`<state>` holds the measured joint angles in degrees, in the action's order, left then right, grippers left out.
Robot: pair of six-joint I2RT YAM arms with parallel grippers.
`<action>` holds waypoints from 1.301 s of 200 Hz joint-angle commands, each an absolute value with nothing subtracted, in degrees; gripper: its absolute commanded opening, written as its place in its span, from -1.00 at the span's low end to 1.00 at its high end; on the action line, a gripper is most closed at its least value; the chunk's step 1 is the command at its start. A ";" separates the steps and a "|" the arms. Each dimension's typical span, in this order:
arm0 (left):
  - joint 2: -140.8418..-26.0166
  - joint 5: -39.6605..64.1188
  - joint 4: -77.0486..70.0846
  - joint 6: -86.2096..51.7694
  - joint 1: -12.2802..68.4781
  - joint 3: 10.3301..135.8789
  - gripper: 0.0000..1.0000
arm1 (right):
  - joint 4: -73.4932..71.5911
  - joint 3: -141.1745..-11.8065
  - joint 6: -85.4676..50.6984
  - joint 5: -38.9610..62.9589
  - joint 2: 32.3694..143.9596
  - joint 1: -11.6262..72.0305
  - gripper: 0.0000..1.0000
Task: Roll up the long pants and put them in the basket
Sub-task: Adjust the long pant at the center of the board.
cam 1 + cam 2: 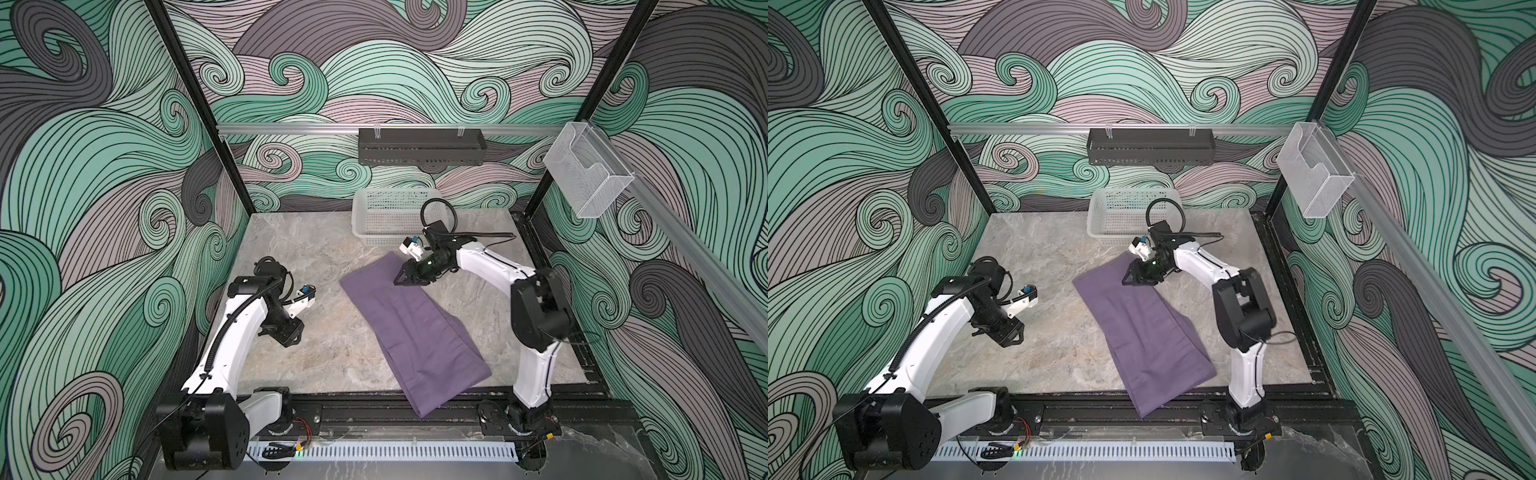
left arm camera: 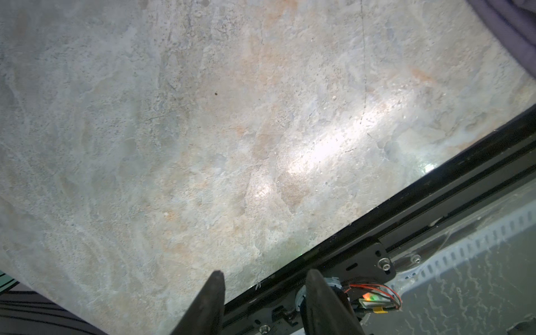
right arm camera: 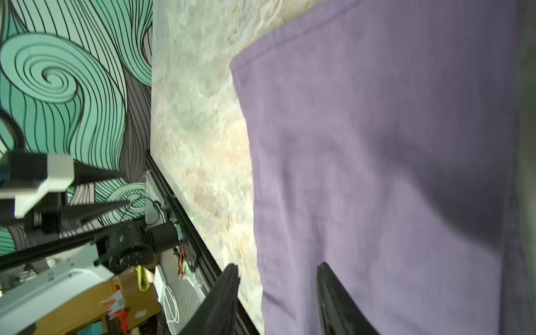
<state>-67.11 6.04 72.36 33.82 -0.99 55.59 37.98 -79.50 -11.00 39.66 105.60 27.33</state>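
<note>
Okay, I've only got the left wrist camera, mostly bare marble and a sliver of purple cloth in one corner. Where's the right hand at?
Observer: The right hand is above the far end of the dusty-purple soft fabric pants, jaws apart, gripping nothing.
Operator: How's the cloth lying?
Observer: Flat, in one long diagonal strip; its near end hangs over the front edge of the grey marble-look table.
Operator: Anything else out there?
Observer: A white perforated plastic basket stands at the table's far edge.
</note>
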 commanded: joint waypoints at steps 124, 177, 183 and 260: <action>-78.04 14.91 73.22 31.80 -1.14 64.16 -0.05 | 35.73 -59.36 -21.84 38.92 106.86 59.49 -0.09; -69.14 8.69 73.59 34.48 -1.18 57.87 -0.05 | 43.39 -74.70 -17.12 40.21 112.67 60.15 -0.09; -68.17 8.45 73.25 34.65 -1.22 57.18 -0.05 | 46.19 -76.16 -15.25 39.09 111.45 60.09 -0.04; -71.60 12.42 68.25 36.05 -1.22 56.88 0.01 | 46.06 -59.92 9.52 -20.74 75.75 85.12 0.98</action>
